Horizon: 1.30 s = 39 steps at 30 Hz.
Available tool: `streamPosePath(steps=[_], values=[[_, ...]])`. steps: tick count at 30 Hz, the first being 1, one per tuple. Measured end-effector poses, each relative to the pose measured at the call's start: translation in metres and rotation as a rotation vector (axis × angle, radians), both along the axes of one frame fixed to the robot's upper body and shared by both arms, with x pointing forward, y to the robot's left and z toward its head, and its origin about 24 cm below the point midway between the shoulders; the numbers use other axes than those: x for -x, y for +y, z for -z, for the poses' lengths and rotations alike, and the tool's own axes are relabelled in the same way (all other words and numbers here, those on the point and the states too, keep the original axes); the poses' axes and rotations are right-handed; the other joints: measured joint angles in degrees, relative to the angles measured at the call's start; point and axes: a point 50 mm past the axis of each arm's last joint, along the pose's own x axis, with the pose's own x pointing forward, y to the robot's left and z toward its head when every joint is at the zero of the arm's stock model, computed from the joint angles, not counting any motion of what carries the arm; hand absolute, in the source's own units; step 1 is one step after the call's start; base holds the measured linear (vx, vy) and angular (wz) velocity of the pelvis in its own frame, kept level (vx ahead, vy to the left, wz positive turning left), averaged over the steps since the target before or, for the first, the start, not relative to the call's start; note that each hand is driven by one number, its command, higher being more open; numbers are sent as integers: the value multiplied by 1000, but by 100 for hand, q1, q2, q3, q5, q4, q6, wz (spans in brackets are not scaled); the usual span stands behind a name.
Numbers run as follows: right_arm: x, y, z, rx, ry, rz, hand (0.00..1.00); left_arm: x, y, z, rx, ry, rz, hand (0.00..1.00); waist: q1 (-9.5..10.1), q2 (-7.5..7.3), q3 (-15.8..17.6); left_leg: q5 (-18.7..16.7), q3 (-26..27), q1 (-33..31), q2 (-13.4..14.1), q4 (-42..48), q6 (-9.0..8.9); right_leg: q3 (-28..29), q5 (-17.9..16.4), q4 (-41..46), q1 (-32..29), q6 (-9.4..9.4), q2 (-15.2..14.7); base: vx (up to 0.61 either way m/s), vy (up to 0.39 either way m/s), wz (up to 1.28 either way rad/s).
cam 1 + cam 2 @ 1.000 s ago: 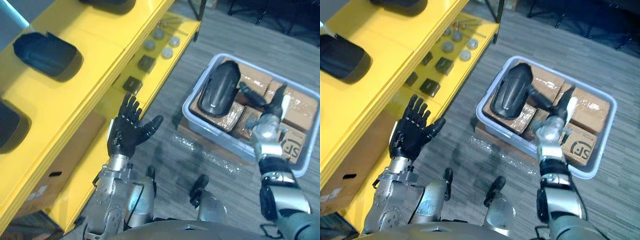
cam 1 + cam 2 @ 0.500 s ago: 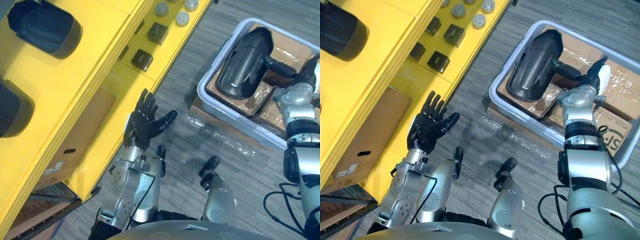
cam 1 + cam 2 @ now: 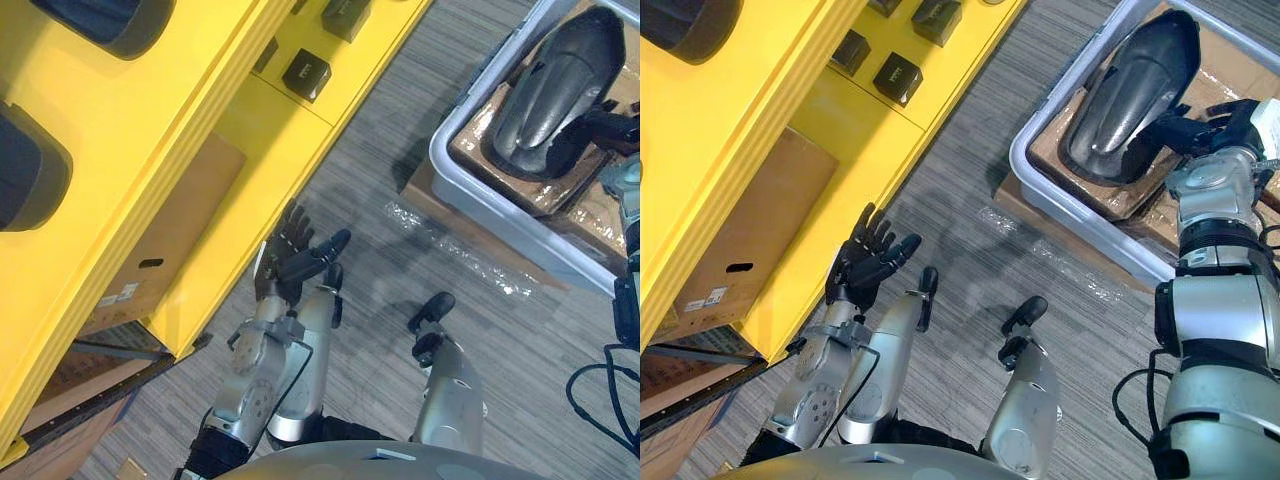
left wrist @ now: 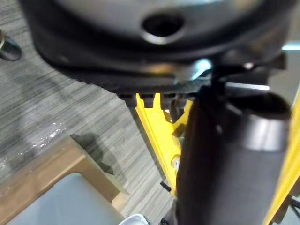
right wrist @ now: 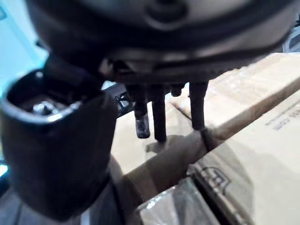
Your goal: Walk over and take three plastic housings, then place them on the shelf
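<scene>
A long black plastic housing lies on wrapped cardboard boxes inside a grey bin at the right. My right hand is at the housing's near side with straight fingers reaching its edge; it is open and nothing is gripped. My left hand hangs low beside the yellow shelf, open and empty. Two more black housings rest on the shelf's top level.
Small black blocks sit on the lower shelf board. A cardboard box stands under the shelf. A strip of clear plastic film lies on the grey floor in front of the bin.
The camera has swung, shifting the whole scene. My left hand has dropped lower towards my body. My right hand has closed in on the housing in the bin.
</scene>
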Motion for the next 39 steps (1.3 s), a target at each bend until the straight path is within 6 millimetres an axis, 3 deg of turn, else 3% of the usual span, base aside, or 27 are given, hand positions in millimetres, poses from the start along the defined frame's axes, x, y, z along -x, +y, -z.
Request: streamPosePath(steps=[2,6,9,14,20,24,26,28,31,33,35,39], values=[[-3,3,6,3,49,-20,0,-1,3,-2,15,-13,-12,100,-3,0,0,-7,-44,33,43,-13,-15,-49,4,-69,76,-6,68,0,0,0],[-9,17,38,-35,140,-46,0,-1,12,-3,12,-19,-37,100,27,-5,3,4,-112,298,131,-133,-73,-139,5,-267,402,-32,227,24,-25,6],[-10,21,42,-35,135,-69,0,2,20,-10,17,-50,-54,100,36,-41,23,-2,-95,460,180,-217,-101,-138,6,-337,548,-33,289,22,-2,-1],[-9,38,76,-70,161,-142,0,11,36,-24,15,-125,-68,100,-82,-327,95,48,-6,963,241,-536,-187,-127,-2,-533,943,-50,381,39,-4,-2],[-8,73,109,-66,154,-254,0,15,36,-31,13,-130,2,100,-243,-719,96,126,212,1665,329,-995,-296,8,-9,-748,1396,-61,464,51,-16,-13],[-8,87,101,6,79,-285,0,13,27,-29,0,-101,94,100,-435,-824,-15,183,426,2190,327,-1367,-320,136,-4,-928,1722,-52,488,41,-13,-19],[-7,93,99,74,70,-300,0,7,16,-22,-16,-47,205,100,-538,-905,-248,224,546,2378,330,-1578,-332,217,49,-1097,1826,-30,531,46,-9,-24],[-6,99,105,118,92,-321,0,0,4,-9,-28,38,322,100,-571,-988,-544,246,712,2602,348,-1746,-350,347,112,-1258,1925,-31,577,98,0,-32],[-8,112,105,176,83,-382,0,-14,-11,20,21,231,430,100,-780,-1063,-901,244,963,2932,354,-1939,-357,527,166,-1454,2117,-3,619,94,14,-33],[-10,122,94,263,39,-446,0,-25,-8,36,59,338,431,100,-1005,-1111,-1111,239,1141,3049,368,-2027,-364,662,259,-1622,2158,-2,669,61,17,-34],[-10,127,85,325,8,-492,0,-37,-2,39,42,370,418,100,-1120,-1116,-1139,239,1262,3201,374,-2107,-369,766,302,-1707,2234,-4,692,17,17,-33],[-10,141,77,437,-27,-589,0,-63,16,19,105,308,367,100,-1301,-1160,-1217,221,1425,3306,407,-2177,-403,918,435,-1925,2302,-22,770,-20,16,-23]])
